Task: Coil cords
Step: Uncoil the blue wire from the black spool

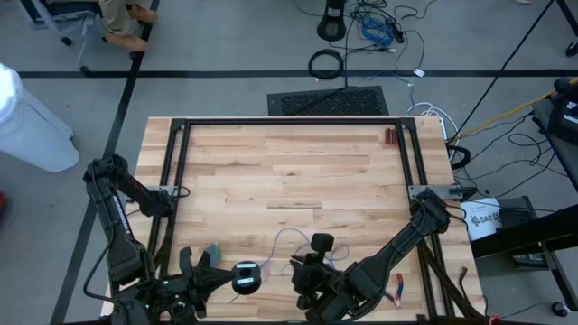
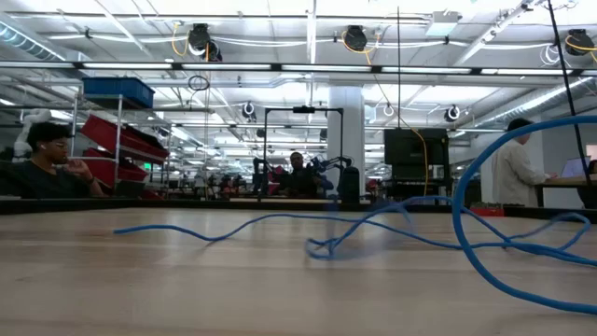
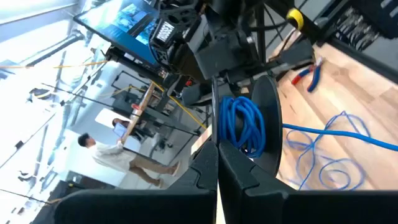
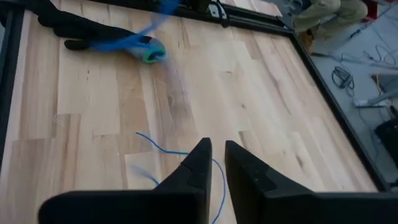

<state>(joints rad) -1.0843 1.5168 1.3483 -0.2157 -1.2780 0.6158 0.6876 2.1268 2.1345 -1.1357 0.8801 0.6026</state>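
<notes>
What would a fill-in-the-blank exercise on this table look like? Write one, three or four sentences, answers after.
1. The cord is ___ in colour.
2. Part of it is wound on a ___ spool.
3. The fingers of the left end effector are ___.
4. The pliers on the table have ___ handles.

Missing words: blue; black; shut; red.

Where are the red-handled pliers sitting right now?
In the high view the red-handled pliers lie on the table near its front right corner, just beside the right arm's forearm; the left wrist view shows them beyond the coiled blue cord.
</notes>
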